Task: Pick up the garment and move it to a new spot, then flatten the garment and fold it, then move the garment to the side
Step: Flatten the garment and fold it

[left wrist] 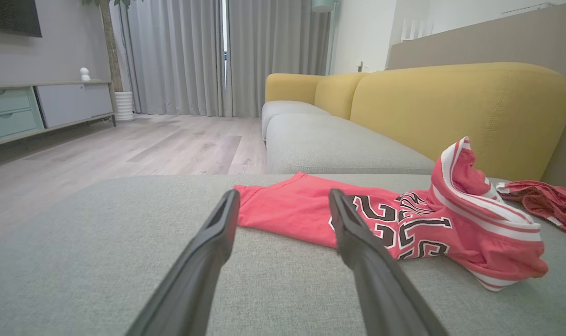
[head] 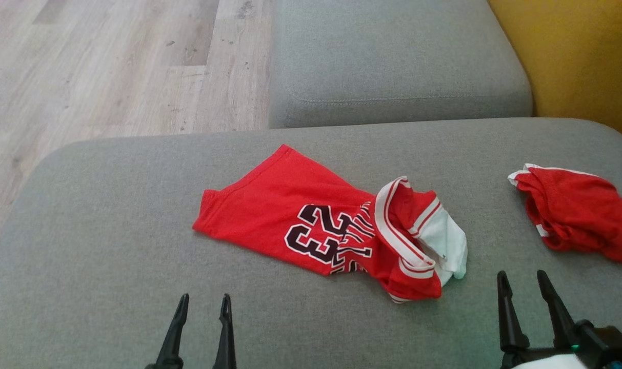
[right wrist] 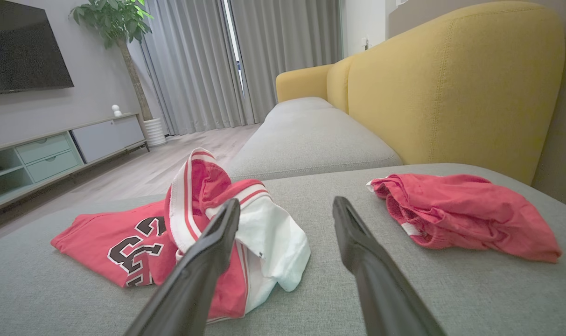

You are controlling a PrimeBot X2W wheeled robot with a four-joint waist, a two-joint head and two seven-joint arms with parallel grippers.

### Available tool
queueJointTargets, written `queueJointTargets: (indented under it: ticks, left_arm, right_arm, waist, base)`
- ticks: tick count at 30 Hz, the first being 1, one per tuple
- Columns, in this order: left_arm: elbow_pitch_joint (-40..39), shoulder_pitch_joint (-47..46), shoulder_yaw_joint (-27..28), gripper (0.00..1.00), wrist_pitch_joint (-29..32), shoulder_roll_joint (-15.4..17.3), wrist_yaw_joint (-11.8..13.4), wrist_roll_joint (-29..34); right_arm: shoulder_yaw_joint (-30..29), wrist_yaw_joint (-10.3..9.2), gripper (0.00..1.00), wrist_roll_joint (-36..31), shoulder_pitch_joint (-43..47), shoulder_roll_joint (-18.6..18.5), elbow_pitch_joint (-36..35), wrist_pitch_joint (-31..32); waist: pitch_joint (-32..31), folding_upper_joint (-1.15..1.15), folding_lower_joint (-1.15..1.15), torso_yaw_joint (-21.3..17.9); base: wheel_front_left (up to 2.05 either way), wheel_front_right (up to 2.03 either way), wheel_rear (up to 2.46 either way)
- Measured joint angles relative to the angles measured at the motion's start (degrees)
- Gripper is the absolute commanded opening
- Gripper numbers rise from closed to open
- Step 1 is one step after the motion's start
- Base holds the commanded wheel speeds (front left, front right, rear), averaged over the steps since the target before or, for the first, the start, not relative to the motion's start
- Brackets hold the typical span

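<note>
Grey cushion [head: 85,230]; left fingers [head: 176,328], right fingers [head: 505,312] spread, empty.

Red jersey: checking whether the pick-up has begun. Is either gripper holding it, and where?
Nothing is held. The left gripper and right gripper are both open and empty, short of the red jersey lying crumpled on the grey cushion.

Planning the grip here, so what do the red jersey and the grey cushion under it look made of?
The red jersey is probably a thin synthetic mesh knit, matte; a fine dotted texture shows and it crumples softly. The grey cushion looks like woven upholstery fabric, matte, with a visible coarse weave.
</note>
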Motion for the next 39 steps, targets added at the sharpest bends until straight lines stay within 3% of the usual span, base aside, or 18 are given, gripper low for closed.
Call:
queueJointTargets:
  ticks: [8,19,25,31,39]
  left_arm:
    - [2.1,-0.6,-3.0,1.00,0.0,0.0,-0.1,-1.8]
    - [7.0,-12.2,-15.5,1.00,0.0,-0.1,-1.2,-4.0]
    - [12.5,-20.4,-22.7,1.00,0.0,-0.1,-1.9,-3.3]
    - [19.0,-28.9,-29.2,1.00,0.0,-0.1,-4.7,-2.7]
    - [28.7,-37.8,-32.8,1.00,0.0,-0.2,-3.7,-3.3]
  right_arm:
    - [1.0,-0.01,1.00,0.0,-0.1,0.0,0.1,0.0]
    - [1.9,-0.01,1.00,-0.7,-0.5,0.0,0.1,0.0]
    - [2.5,0.00,1.00,-0.4,-2.7,0.0,-0.2,0.0]
    - [4.0,0.00,1.00,0.2,-5.9,0.0,-0.6,0.0]
    - [5.5,0.00,1.00,0.7,-8.2,0.0,-0.5,0.0]
  waist:
    - [1.4,0.00,0.00,-2.3]
    - [4.9,0.00,0.00,-9.6]
    - [8.4,0.00,0.00,-13.4]
    - [12.7,0.00,0.01,-16.2]
    - [16.4,0.00,0.01,-19.5]
  base:
    - [0.00,0.00,0.00]
    - [0.00,0.00,0.00]
    - [0.00,0.00,0.00]
    - [0.00,0.00,0.00]
    - [0.00,0.00,0.00]
